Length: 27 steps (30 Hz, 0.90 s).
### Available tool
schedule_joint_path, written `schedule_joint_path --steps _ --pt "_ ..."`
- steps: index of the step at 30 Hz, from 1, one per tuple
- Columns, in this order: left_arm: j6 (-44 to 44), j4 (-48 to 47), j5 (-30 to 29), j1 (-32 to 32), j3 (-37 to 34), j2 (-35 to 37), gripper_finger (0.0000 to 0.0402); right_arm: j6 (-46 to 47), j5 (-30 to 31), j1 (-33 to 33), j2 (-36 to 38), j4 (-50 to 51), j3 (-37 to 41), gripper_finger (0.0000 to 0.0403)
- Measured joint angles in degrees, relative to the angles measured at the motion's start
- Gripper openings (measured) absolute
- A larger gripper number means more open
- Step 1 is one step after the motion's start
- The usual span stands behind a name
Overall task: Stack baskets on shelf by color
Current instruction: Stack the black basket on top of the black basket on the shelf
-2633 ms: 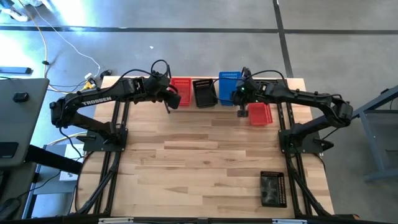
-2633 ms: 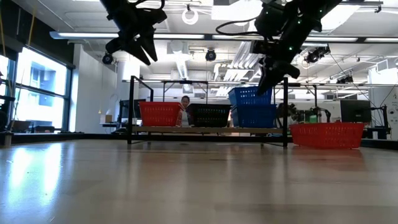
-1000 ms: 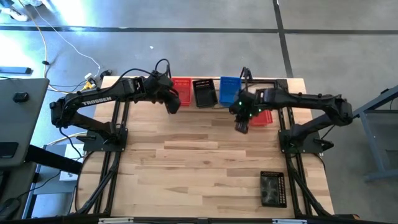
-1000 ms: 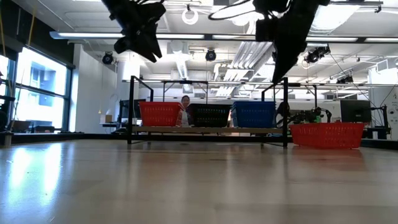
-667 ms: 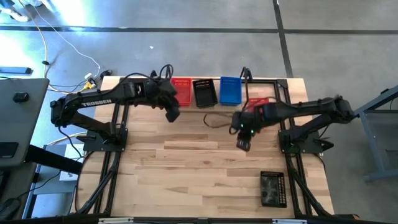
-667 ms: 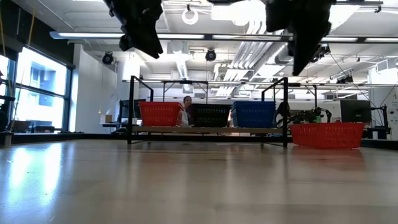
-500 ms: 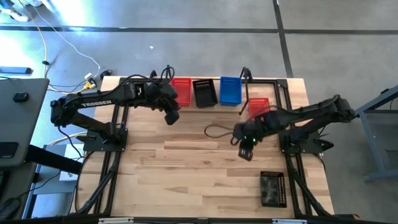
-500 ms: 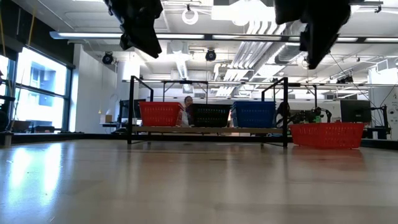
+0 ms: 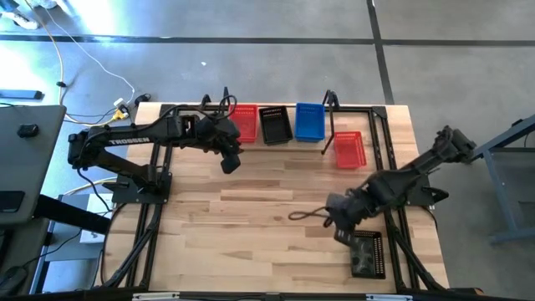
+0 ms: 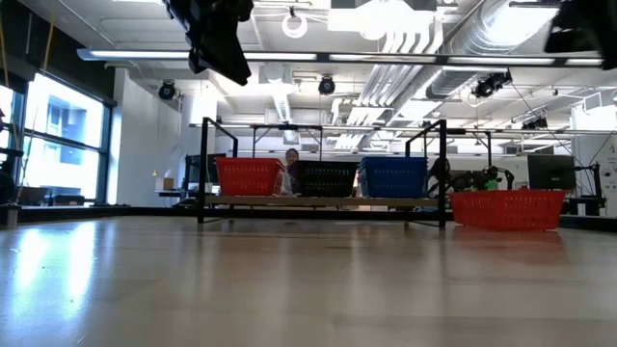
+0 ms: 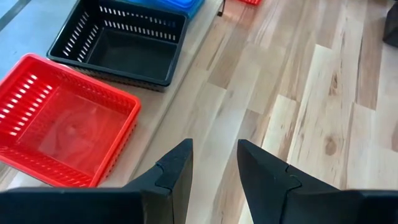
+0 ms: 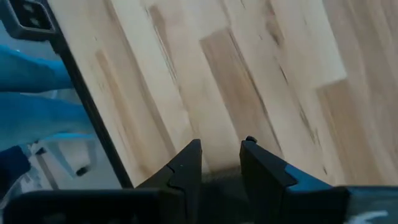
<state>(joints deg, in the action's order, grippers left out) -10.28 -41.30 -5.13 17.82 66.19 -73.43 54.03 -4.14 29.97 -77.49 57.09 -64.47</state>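
Baskets [image 9: 276, 124] line the shelf's [image 9: 355, 107] far edge; both empty claws, left [image 9: 229, 162] and right [image 9: 342, 233], stand spread above bare tabletop [image 9: 251, 209].

shelf [image 9: 284, 140]: narrow light plank, black rod uprights, along table's far edge
on shelf: red basket [image 9: 244, 122], black basket [image 9: 275, 124], blue basket [image 9: 309, 120], upright, side by side
loose red basket [image 9: 349, 150]: table, just right of shelf
loose black basket [image 9: 366, 253]: near right corner

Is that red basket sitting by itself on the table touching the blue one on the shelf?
Apart. The high view shows the lone red basket on the tabletop with bare wood and a black shelf upright between it and the blue basket.
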Motion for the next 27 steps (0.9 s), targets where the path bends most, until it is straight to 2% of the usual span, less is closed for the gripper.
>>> schedule_joint_path --steps 10,15,27 --pt "-3.51 0.07 -0.01 0.0 0.0 0.0 0.0115 8.87 1.07 10.32 0.0 1.47 0.0 0.0125" --pt "-3.55 0.04 -0.01 0.0 0.0 0.0 0.0115 9.19 0.94 16.44 -0.39 0.52 0.0 0.0137" --pt "-6.72 0.02 0.01 0.0 0.0 0.0 0.0115 13.09 -0.63 26.3 -7.72 -7.58 0.0 0.0138"
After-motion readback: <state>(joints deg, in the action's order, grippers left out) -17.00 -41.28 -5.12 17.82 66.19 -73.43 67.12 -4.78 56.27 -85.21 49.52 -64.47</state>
